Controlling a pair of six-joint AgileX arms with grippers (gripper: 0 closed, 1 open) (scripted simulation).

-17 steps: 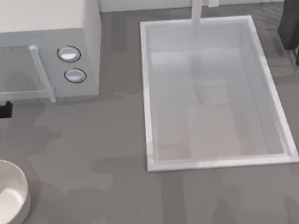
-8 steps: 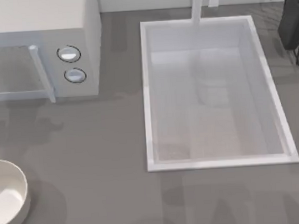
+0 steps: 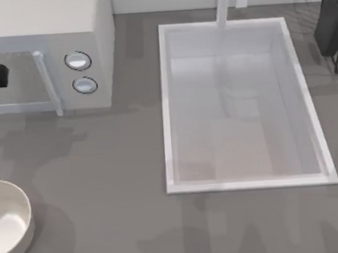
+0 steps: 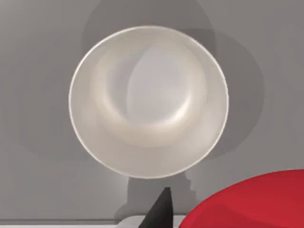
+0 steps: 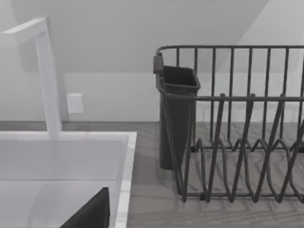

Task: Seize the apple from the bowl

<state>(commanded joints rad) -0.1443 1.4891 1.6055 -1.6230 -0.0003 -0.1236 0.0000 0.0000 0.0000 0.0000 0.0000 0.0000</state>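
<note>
Even, soft light, fairly bright, no glare. Blotchy soft shadows lie on the grey counter (image 3: pixel 119 164) in the top view. Left wrist view: the bowl (image 4: pixel 95 142) casts a broad dim shadow beyond its rim, with a soft sheen inside. The apple (image 4: pixel 256 204) looks flat and saturated. The dish rack (image 5: pixel 237 142) throws thin striped shadows.

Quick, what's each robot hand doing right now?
Left hand: shut on the small bright red apple, above the round off-white bowl.
Right hand: holding nothing.
</note>
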